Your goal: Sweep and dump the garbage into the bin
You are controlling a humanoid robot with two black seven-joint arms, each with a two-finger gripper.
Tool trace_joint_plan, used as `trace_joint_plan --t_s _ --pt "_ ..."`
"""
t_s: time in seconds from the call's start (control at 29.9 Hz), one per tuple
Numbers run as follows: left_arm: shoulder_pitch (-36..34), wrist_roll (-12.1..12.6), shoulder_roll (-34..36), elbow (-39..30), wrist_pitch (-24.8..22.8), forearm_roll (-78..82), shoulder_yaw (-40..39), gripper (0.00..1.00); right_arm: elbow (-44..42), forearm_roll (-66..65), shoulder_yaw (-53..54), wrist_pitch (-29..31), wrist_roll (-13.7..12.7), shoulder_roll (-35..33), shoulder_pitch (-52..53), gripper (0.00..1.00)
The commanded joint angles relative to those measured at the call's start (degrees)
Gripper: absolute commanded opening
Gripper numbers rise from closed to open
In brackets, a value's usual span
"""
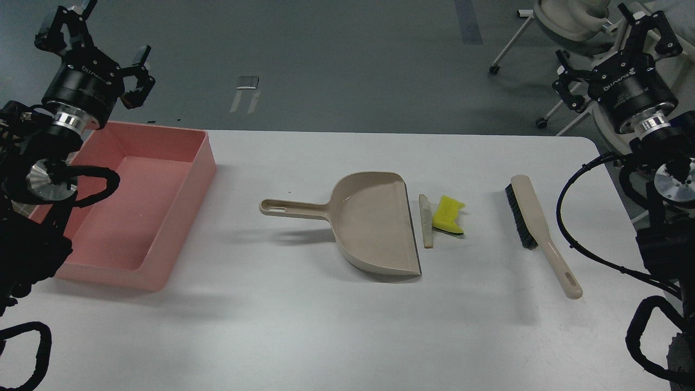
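Clearly nothing grasped yet. Left pincer (103,46): spread wide, empty, raised above the far rim of the pink bin (179,217) at the surface's (326,326) left. Dustpan (374,222) mid-surface, lip facing the bread slice (426,220) and yellow chunk (448,214) just beside it. Risk: dustpan sliding away unless pinned; light scraps flicked past the lip. Brush (535,228) further right, untouched. Right pincer (611,46): open, empty, raised.

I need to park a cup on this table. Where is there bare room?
Bare: the front strip below the dustpan and brush, and between the pink bin and the dustpan's handle. Crowded: the dustpan's mouth, where the bread slice and yellow chunk lie.
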Motion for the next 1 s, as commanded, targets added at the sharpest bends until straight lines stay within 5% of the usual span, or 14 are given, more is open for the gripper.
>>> trace_joint_plan --t_s 0.0,0.77,0.97 --pt "-0.2 0.3 -0.4 -0.1 0.4 -0.2 -0.2 0.98 0.0 0.0 0.3 0.0 0.0 0.0 0.1 1.0" --pt "0.7 0.4 -1.4 -2.3 0.5 0.1 2.5 0.98 1.0 0.0 0.2 0.0 0.0 -0.3 -1.2 1.0" --pt "5.6 0.0 -0.3 -11.5 2.9 -0.1 4.9 0.98 1.4 0.0 0.4 0.0 0.0 -0.4 -2.4 1.0"
